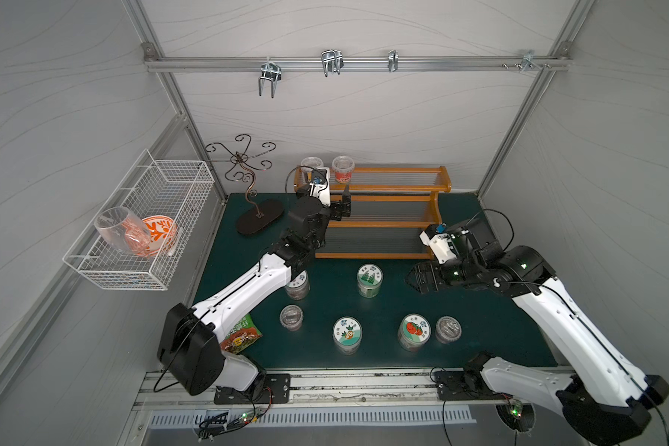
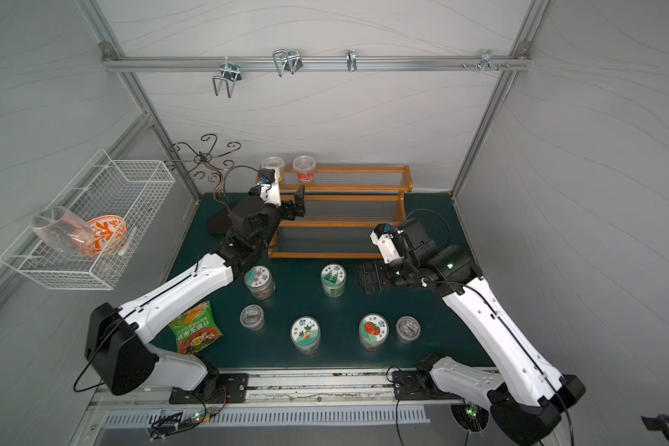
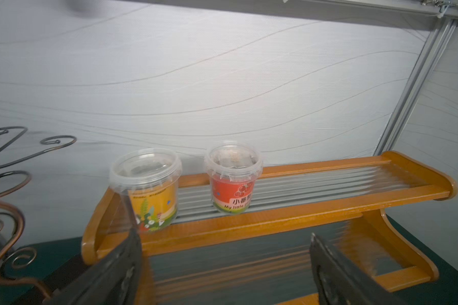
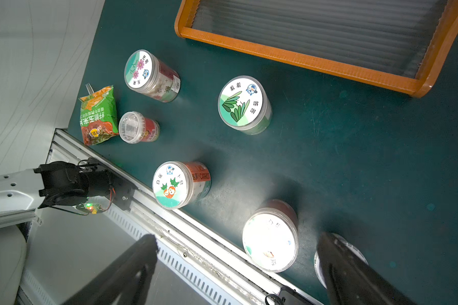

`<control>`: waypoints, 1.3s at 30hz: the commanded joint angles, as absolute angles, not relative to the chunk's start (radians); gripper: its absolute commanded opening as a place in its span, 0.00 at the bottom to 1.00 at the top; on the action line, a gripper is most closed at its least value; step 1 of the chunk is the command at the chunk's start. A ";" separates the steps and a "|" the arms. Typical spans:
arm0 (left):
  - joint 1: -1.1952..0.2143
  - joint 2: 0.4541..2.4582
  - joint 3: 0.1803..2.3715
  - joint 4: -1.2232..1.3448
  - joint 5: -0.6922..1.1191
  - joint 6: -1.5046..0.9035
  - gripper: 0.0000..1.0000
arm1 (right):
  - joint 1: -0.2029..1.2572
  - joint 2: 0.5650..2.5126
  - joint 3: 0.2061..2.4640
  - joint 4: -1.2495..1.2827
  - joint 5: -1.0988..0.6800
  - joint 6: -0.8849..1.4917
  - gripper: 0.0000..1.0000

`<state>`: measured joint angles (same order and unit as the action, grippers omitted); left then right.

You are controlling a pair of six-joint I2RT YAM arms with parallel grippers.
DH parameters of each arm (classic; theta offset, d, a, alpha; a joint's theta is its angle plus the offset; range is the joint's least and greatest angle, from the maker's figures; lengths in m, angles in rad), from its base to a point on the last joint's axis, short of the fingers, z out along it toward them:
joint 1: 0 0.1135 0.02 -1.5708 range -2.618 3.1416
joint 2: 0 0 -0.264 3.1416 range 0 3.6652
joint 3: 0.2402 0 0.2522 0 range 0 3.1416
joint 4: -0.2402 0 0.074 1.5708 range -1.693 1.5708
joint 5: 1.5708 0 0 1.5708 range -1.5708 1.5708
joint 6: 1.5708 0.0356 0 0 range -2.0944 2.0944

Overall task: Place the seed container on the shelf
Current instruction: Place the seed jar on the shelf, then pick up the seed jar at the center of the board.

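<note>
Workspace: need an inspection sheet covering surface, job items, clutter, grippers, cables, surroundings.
Surface: green mat, no spills seen.
Job's things: shelf at the back; yellow-label cup and red-label cup stand apart on its top tier; nothing seen on the lower tiers. On the mat: flower-lid jar, leaf-lid jar, carrot-lid jar, tomato-lid jar, two clear-lid cups.
Clutter: snack bag; scrolled metal stand; wire basket holding a glass and an orange-patterned bowl.
Grippers: left gripper open, empty, facing the shelf; right gripper open, empty, over the mat.
Cables: wrist-camera loop; loose wires at the front rail.
Surroundings: grey walls; hook rail.
</note>
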<state>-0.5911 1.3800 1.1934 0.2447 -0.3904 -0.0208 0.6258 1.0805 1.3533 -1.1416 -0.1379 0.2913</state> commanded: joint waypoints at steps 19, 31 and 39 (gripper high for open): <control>-0.593 0.963 1.189 -1.052 -0.260 -0.631 1.00 | 0.622 1.052 1.149 -0.876 -0.353 0.324 0.99; -0.592 0.920 0.947 -1.233 -0.098 -0.857 1.00 | 0.716 1.087 1.114 -0.771 -0.348 0.303 0.99; -0.593 0.946 0.816 -1.088 -0.057 -0.886 0.99 | 0.786 1.078 1.070 -0.698 -0.375 0.256 0.99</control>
<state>-0.5911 0.9401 0.8223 -1.1706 -0.0845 -0.8551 0.7715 1.0855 1.0859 -0.7479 -0.3492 0.2863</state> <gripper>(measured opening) 0.990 0.989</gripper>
